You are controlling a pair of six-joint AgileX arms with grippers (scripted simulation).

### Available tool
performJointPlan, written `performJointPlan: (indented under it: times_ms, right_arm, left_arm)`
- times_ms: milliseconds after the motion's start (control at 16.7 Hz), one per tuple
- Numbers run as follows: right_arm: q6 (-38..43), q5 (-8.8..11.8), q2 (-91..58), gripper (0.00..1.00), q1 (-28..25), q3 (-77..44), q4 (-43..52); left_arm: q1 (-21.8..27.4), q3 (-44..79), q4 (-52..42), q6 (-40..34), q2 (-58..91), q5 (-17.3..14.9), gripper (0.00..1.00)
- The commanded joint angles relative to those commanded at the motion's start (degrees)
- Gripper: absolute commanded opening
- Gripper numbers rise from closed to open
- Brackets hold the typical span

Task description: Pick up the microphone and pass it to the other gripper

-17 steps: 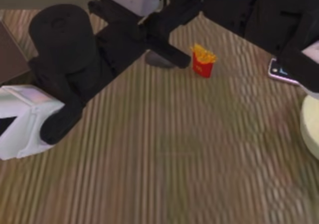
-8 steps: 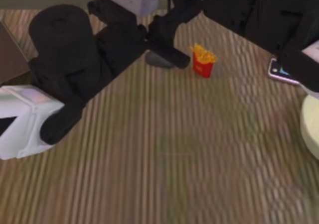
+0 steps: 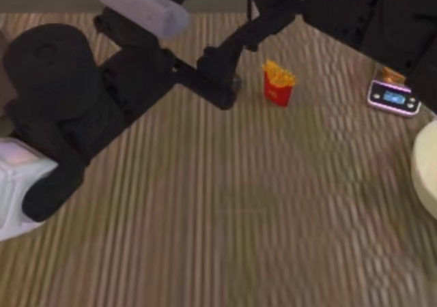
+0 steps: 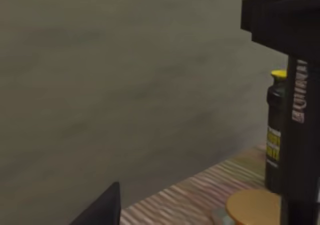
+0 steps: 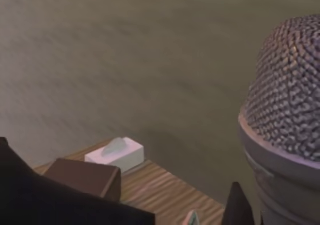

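Both tools meet just left of fries box (image 3: 278, 84) — grip states unclear. Microphone (image 5: 285, 135) could drop if released early.

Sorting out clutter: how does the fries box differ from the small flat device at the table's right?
The fries box is red, yellow-topped and upright; the device is pale, with a bluish screen, and lies flat. The fries box sits mid-table, the device near the right edge. Both rest on the striped table.
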State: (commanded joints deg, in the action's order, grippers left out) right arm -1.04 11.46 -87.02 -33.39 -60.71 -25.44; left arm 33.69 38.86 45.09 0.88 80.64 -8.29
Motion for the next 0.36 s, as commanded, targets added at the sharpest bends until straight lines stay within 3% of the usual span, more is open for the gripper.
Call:
performJointPlan:
  times_ms: [240, 360]
  right_arm:
    - [-0.13, 3.77, 3.08, 0.0, 3.39, 2.84, 0.08]
    - [-0.16, 4.33, 3.48, 0.0, 3.87, 3.25, 0.1]
  left_arm:
    - [-1.59, -7.24, -1.22, -0.11, -8.65, -1.14, 1.0]
    - [-1.77, -8.07, -1.32, -0.11, -9.53, -1.32, 1.0]
